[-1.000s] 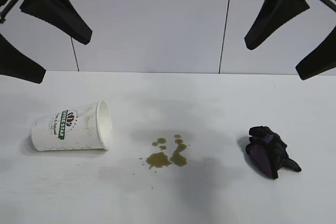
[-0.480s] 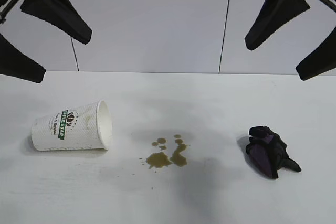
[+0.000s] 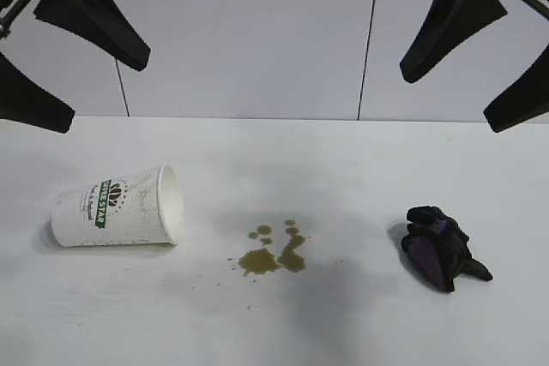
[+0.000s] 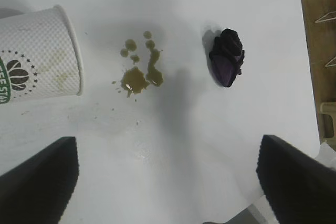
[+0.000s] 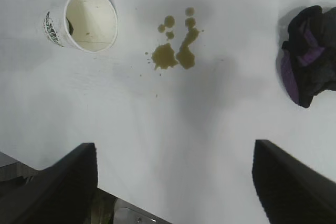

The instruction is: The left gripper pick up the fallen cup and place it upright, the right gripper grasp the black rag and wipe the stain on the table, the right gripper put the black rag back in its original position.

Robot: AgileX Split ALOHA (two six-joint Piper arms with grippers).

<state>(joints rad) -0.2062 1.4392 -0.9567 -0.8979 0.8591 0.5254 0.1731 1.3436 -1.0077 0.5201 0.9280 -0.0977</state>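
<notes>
We log both arms raised well above the worktop point(image 3: 343, 160). The left pincer point(image 3: 64, 79) hangs at the upper left of the exterior view, its two tapered fingers point(image 3: 94, 19) spread apart and holding nothing. The right pincer point(image 3: 480, 57) hangs at the upper right, fingers likewise spread and empty.

The cup point(image 3: 116, 207) lies on its side on the left part of the worktop, open mouth turned toward the middle, logo band facing up. In the right wrist view we see into its mouth point(image 5: 90, 20).

The stain point(image 3: 274, 250), a cluster of brown blotches with small drops around it, sits near the middle, between cup and rag and touching neither.

The black rag point(image 3: 442, 248) rests bunched on the right part of the worktop, purple patches showing, pointed tail toward the right edge.
</notes>
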